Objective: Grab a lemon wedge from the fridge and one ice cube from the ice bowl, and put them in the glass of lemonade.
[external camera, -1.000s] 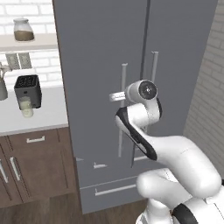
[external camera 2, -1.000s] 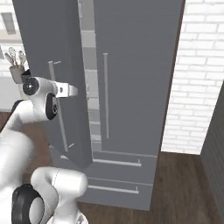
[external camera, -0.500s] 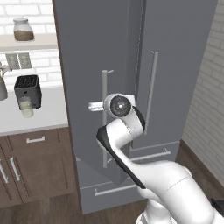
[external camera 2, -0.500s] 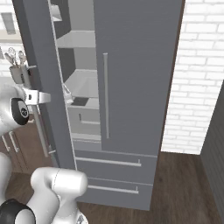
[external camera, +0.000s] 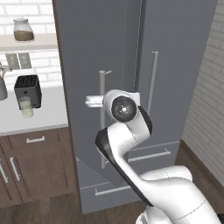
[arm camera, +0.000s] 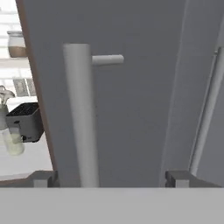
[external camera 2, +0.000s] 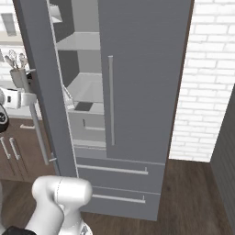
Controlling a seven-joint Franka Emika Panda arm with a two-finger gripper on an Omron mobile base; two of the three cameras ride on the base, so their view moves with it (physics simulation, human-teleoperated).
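**A:** Now that the jaws stand wide, the gripper [arm camera: 109, 178] no longer clamps the left door's handle [arm camera: 82, 118]; the bar runs up between the fingertips [arm camera: 42, 178], nearer the left one, free of both. A second ago the fingers were much closer together.

**B:** And the door?

**A:** The fridge [external camera 2: 137, 92] left door [external camera 2: 39, 82] is swung well out. A second back it showed only a slit; half a second ago it was partly open. Shelves [external camera 2: 80, 41] are exposed in the right base view.

**B:** Lemon wedge?

**A:** Can't pick it out on the shelves; too small to tell. Judgement: door step done, next is a reach inside.

**B:** Further off?

**A:** The glass of lemonade [external camera: 26, 107] sits on the counter [external camera: 43, 118], just in front of the black toaster [external camera: 28, 89]. A lidded jar [external camera: 22, 29] sits on the shelf above.
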